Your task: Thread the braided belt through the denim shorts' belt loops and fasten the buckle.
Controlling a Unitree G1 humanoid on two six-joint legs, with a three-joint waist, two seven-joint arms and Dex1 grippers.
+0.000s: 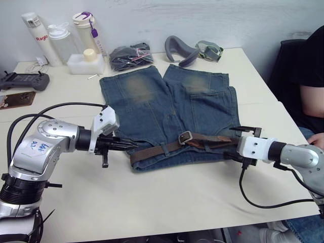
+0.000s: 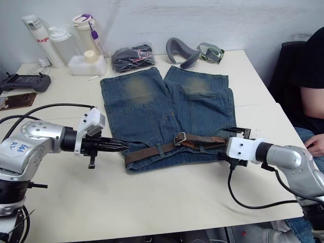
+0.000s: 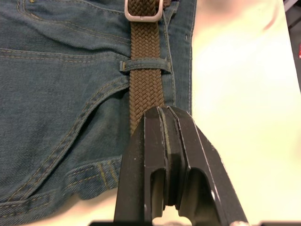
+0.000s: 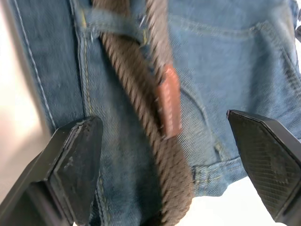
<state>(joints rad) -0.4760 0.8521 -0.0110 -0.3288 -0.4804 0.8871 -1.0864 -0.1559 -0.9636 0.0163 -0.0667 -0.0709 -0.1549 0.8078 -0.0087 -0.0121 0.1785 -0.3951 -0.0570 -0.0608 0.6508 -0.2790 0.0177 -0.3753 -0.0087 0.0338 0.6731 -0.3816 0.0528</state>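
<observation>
The right gripper point(image 4: 174, 179) stands wide open over the braided belt's point(image 1: 162, 149) tan tip. The left gripper point(image 1: 132, 145) is closed and empty, held above the belt at the waistband's left side. The belt runs along the denim shorts' point(image 1: 152, 109) waistband, parallel to the tabletop's point(image 1: 167, 202) near edge.

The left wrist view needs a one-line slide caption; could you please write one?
Shut left claw at the braided belt, which passes under a belt loop of the denim shorts.
</observation>
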